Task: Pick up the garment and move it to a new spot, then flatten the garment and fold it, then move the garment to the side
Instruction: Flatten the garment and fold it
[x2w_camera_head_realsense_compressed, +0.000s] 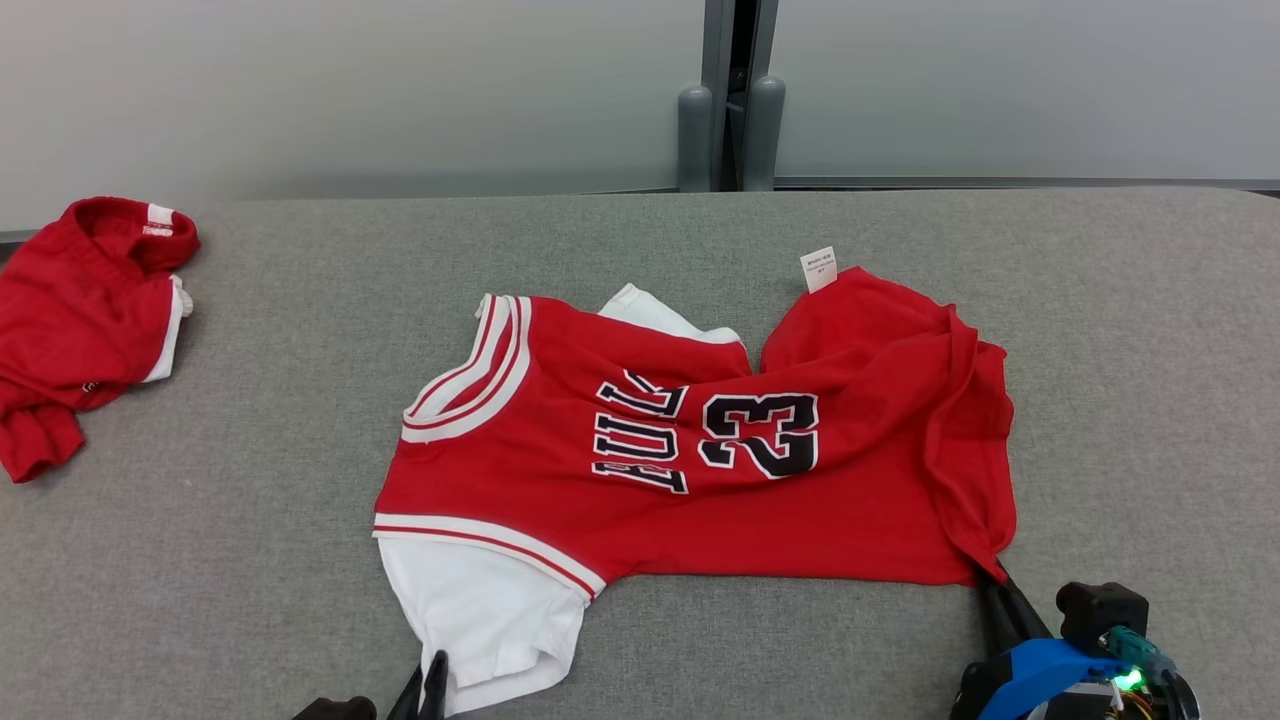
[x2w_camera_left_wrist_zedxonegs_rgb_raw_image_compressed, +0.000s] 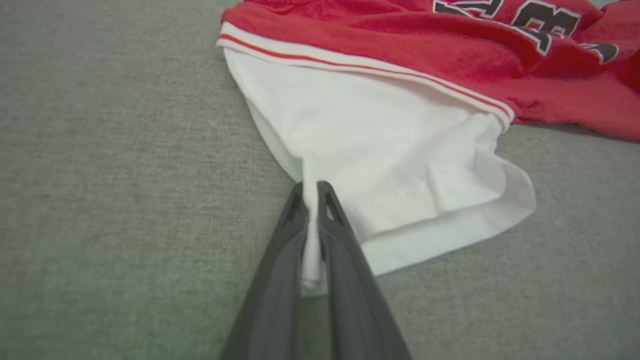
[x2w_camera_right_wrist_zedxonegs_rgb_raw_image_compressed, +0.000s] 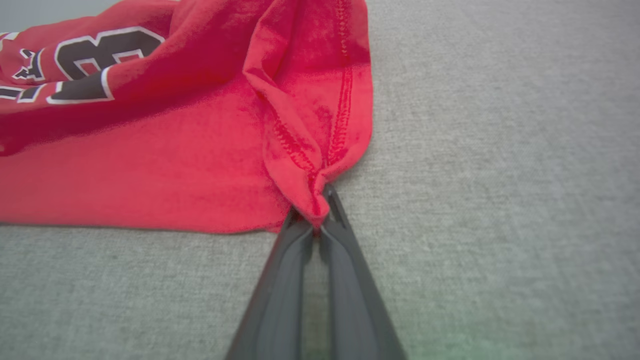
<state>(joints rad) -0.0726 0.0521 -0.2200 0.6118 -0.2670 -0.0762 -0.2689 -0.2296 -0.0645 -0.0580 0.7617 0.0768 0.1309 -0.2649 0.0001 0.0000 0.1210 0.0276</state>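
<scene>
The garment (x2w_camera_head_realsense_compressed: 690, 450) lies spread near the front edge of the bench (x2w_camera_head_realsense_compressed: 1100, 350). The left pincer (x2w_camera_left_wrist_zedxonegs_rgb_raw_image_compressed: 311, 186) pinches its white sleeve hem and the right pincer (x2w_camera_right_wrist_zedxonegs_rgb_raw_image_compressed: 314, 200) pinches its bunched red corner. Another red piece (x2w_camera_head_realsense_compressed: 80, 320), possibly shorts, lies crumpled at the left edge.

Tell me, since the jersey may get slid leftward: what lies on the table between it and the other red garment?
That stretch is bare: in the head view, grey table runs unbroken from jersey to red garment.
</scene>
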